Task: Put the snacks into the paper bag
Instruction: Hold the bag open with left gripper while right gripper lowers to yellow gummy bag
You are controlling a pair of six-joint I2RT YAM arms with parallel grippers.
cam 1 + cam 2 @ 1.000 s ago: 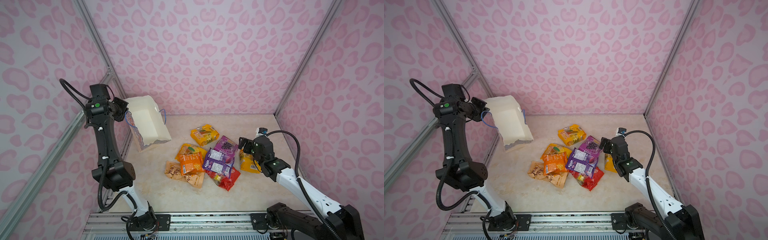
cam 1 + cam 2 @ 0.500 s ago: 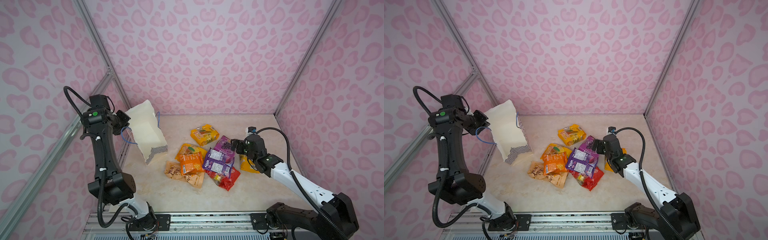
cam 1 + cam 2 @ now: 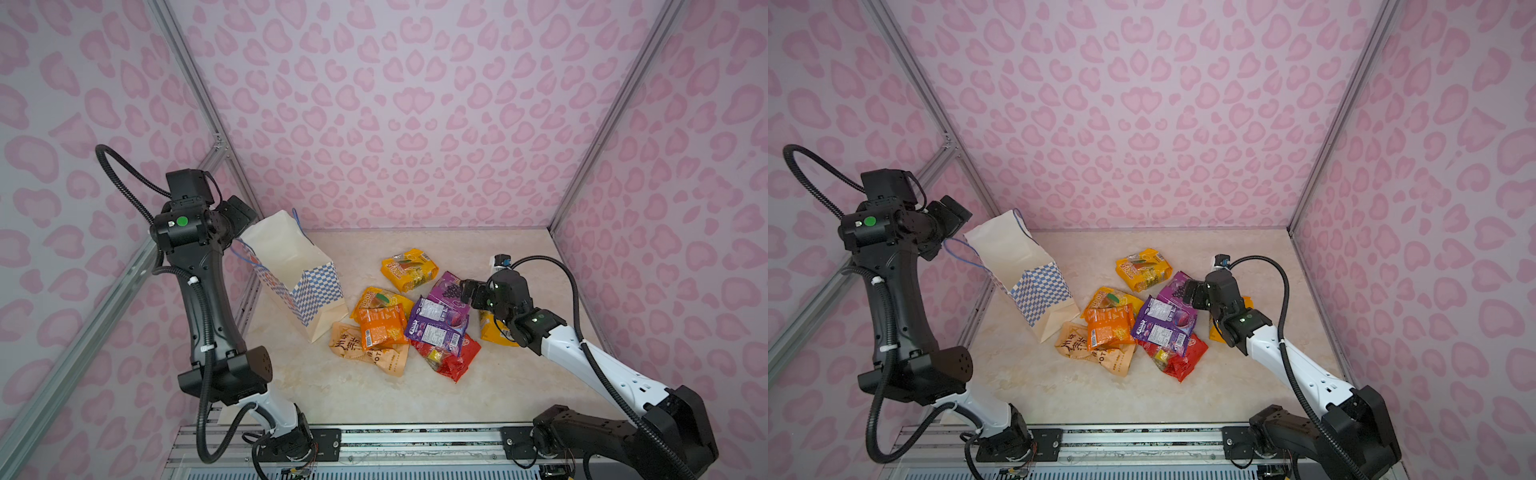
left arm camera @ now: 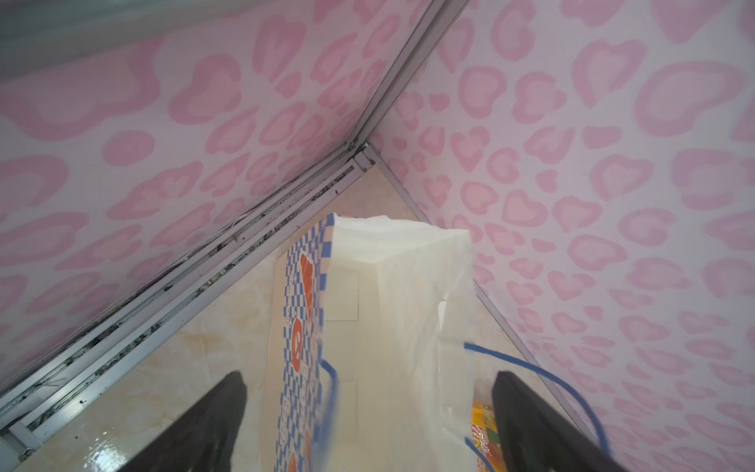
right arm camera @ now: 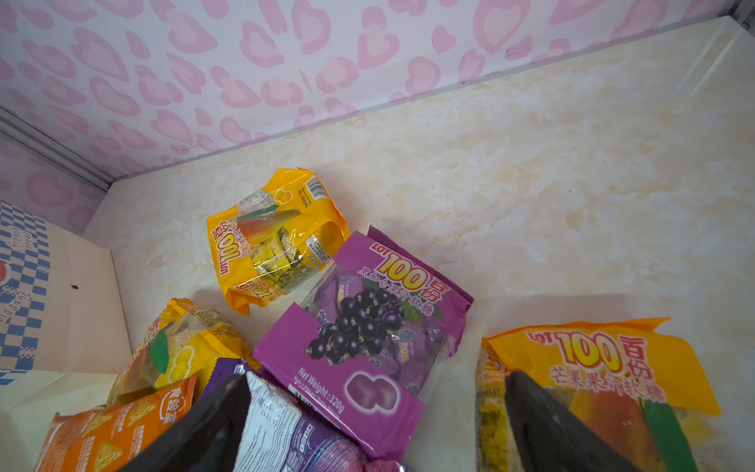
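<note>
The paper bag (image 3: 291,266) (image 3: 1017,257) rests tilted on its base at the left, its mouth toward my left gripper (image 3: 245,224). In the left wrist view that gripper (image 4: 369,378) is open, both fingers clear of the bag (image 4: 392,306), with a blue cord handle (image 4: 543,372) looping by one finger. The snacks lie in a heap mid-table: a yellow pack (image 3: 409,269), purple packs (image 3: 436,328) (image 5: 367,327), an orange pack (image 3: 382,328), a tan chip bag (image 3: 365,353) and a red pack (image 3: 451,359). My right gripper (image 3: 467,291) (image 5: 378,380) hangs open just over the purple packs.
Another yellow pack (image 3: 492,330) (image 5: 592,359) lies under the right wrist. Pink patterned walls close in the back and both sides, with a metal rail (image 4: 204,265) along the left wall beside the bag. Bare marble floor (image 3: 478,249) lies behind the heap.
The bag came down from the air onto the table, and my left gripper opened and let its handle go. The right gripper moved left over the purple packs.
</note>
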